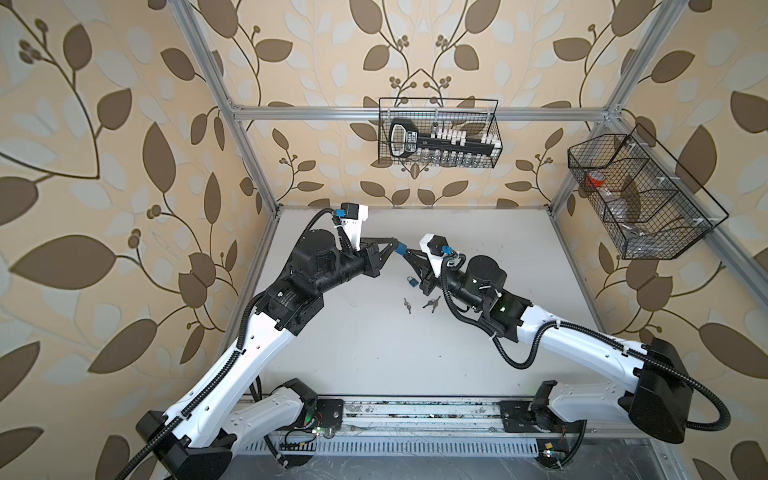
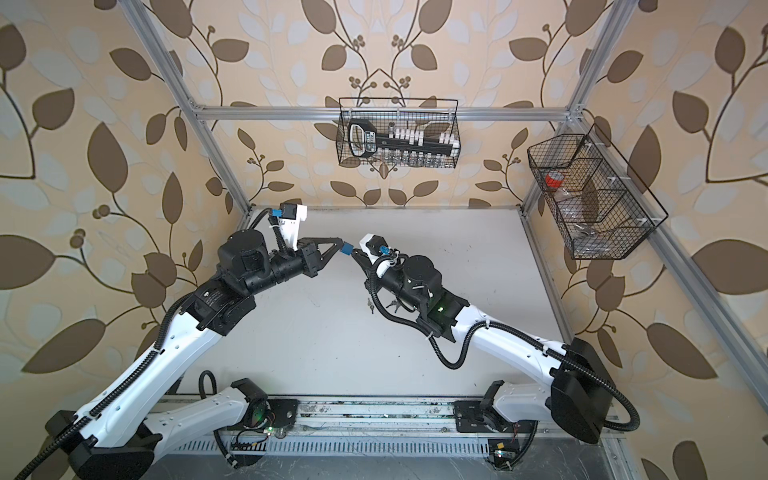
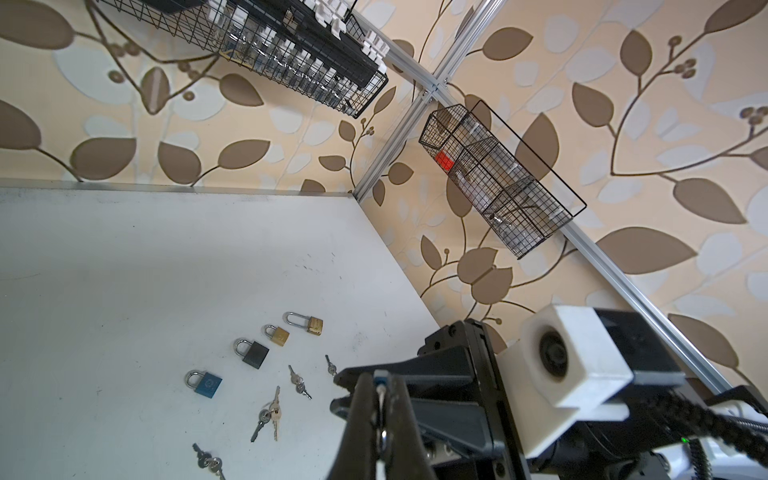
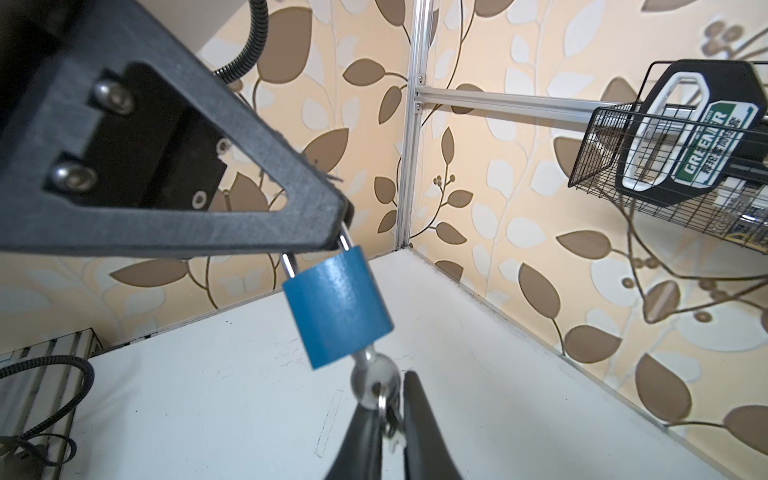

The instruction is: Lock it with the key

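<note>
Hanging in the air above the worktop [image 1: 374, 353], the blue padlock [image 4: 338, 307] is clamped by its shackle in the left pincer [image 1: 394, 244]. Its key [image 4: 374, 376] already sits in the keyhole, and the right pincer [image 4: 386, 409] is pinched narrow on the key's head. Left to do, I judge: the turn that locks it, then drawing the key out.

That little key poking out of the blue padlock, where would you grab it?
I'd grip the key by its flat round head, a finger on each face, approaching from the keyhole end of the blue padlock, opposite the shackle. The blade is buried in the lock, so only the head shows, and the left gripper occupies the shackle side.
</note>
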{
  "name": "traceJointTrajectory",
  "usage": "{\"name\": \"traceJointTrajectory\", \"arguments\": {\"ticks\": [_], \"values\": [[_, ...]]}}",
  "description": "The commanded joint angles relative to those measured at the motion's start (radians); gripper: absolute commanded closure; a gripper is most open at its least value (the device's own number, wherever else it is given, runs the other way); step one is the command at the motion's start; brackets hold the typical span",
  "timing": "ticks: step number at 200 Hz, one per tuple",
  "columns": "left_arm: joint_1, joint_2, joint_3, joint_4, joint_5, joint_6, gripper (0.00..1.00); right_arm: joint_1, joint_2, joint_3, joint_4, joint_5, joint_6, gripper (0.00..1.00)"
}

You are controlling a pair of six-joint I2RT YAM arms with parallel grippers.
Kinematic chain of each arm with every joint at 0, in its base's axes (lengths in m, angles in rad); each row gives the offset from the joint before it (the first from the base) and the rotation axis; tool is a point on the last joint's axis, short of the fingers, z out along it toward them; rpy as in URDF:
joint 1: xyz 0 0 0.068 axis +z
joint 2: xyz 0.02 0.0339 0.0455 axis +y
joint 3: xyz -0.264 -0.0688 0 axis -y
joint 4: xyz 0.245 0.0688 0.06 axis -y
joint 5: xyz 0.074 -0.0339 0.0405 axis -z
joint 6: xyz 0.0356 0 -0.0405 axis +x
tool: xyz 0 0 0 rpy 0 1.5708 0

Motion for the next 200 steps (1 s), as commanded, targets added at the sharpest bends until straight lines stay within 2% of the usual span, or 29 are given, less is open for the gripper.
{"name": "traceJointTrajectory", "arguments": {"ticks": [1, 43, 115, 159, 200], "values": [[0.005, -0.017, 0.037, 0.025, -0.006, 0.021, 1.00, 0.003, -0.002, 0.033, -0.003, 0.001, 0.011, 0.91], [0.005, -0.021, 0.034, 0.025, -0.011, 0.019, 1.00, 0.000, -0.008, 0.026, -0.007, 0.013, 0.019, 1.00], [0.006, -0.027, 0.033, 0.037, -0.020, 0.007, 1.00, -0.052, -0.010, -0.013, -0.015, 0.017, 0.116, 1.00], [0.005, -0.034, 0.030, 0.049, -0.026, -0.002, 1.00, -0.059, -0.012, -0.042, -0.036, 0.030, 0.124, 1.00], [0.007, -0.085, -0.012, 0.127, -0.043, -0.026, 1.00, -0.084, -0.018, -0.087, -0.044, 0.032, 0.169, 1.00]]}}
